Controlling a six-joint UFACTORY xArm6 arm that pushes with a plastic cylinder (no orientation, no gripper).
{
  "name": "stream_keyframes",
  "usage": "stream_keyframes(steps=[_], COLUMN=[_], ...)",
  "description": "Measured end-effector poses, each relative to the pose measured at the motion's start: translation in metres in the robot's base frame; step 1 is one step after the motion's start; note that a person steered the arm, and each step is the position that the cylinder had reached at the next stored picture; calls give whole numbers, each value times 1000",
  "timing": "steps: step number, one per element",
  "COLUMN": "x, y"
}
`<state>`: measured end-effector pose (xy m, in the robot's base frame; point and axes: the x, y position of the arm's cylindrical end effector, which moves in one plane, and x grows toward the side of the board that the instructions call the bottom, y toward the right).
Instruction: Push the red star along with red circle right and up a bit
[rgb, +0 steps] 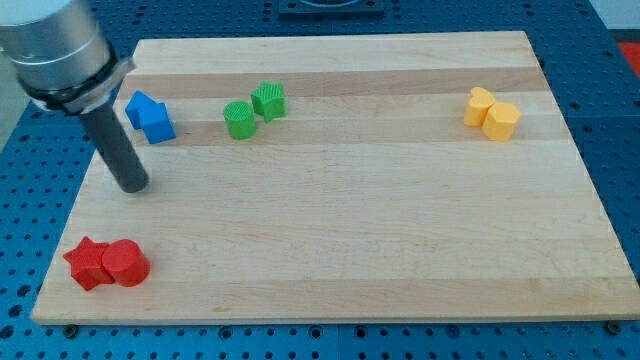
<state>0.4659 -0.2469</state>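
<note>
The red star (87, 263) lies at the board's bottom left corner, touching the red circle (126, 264) on its right. My tip (133, 186) is above them in the view, a short way up from the red circle and apart from it, below the blue blocks.
Two blue blocks (150, 116) sit together at the view's top left. A green circle (238, 119) and a green block (269, 100) touch near the top middle. Two yellow blocks (491, 113) sit at the top right. The wooden board (350, 220) ends close to the red blocks.
</note>
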Motion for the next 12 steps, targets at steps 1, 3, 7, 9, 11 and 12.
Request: stream_keyframes(steps=[1, 3, 7, 9, 11, 12], x=[12, 61, 97, 116, 117, 117], y=[-23, -38, -58, -49, -24, -4])
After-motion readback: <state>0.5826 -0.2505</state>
